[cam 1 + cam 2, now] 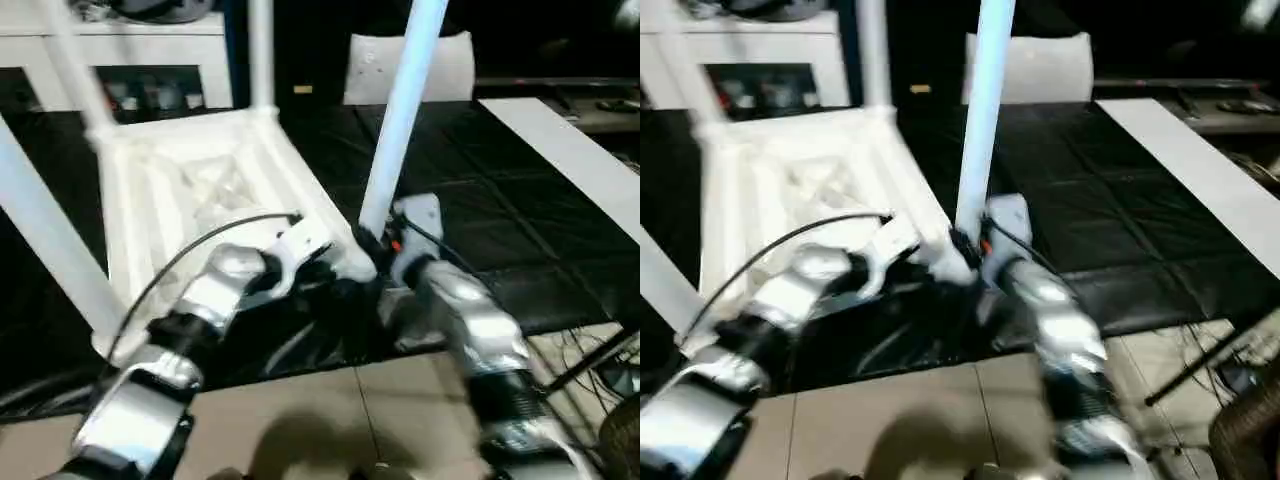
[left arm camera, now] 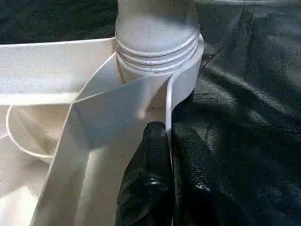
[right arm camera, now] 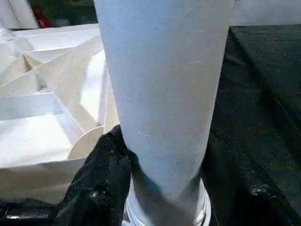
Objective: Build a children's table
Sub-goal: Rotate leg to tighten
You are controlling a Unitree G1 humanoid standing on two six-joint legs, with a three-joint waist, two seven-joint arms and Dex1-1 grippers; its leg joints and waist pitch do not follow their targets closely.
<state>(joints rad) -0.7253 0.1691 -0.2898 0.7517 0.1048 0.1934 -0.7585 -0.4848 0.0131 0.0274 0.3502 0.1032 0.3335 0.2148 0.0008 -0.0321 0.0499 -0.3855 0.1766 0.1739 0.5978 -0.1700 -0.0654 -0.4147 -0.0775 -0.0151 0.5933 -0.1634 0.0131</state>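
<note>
Left gripper pinched on tabletop rim beside corner socket; right gripper clamped around leg. Risk: leg tilting, threads jamming.

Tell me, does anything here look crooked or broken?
Nothing looks broken. The leg held by the right gripper leans in its corner socket, with its thread rings showing. The left gripper pinches the tabletop's rim.

a black quilted mat spreads beyond the pincers, a pale tiled floor lies nearer than them, and a white shelf unit stands far beyond.
</note>
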